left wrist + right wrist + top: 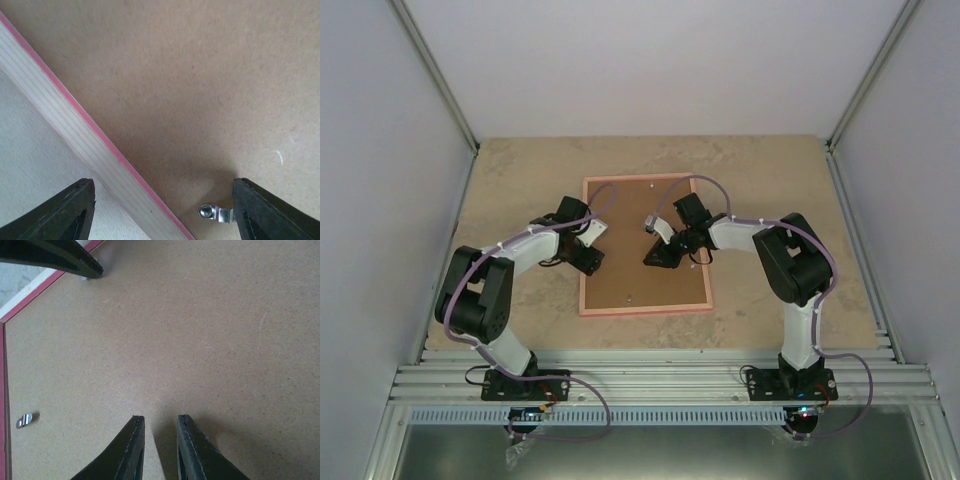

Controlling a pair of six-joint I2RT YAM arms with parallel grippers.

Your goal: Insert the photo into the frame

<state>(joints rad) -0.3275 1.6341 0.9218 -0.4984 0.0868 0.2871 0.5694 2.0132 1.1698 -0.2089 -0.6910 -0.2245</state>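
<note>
The table [770, 190] carried the frame [645, 309] flat at its middle, back side up, its pale wood rim edged in pink. The brown backing board [630, 275] lay inside it, filling the opening. My left jaws stood wide apart with nothing between them, straddling the frame's left rim, one finger [65, 215] over the table and the other over the board. My right jaws hung over the board with only a narrow gap between them, gripping nothing. A small metal clip [212, 213] sat just beside my left inner finger.
</note>
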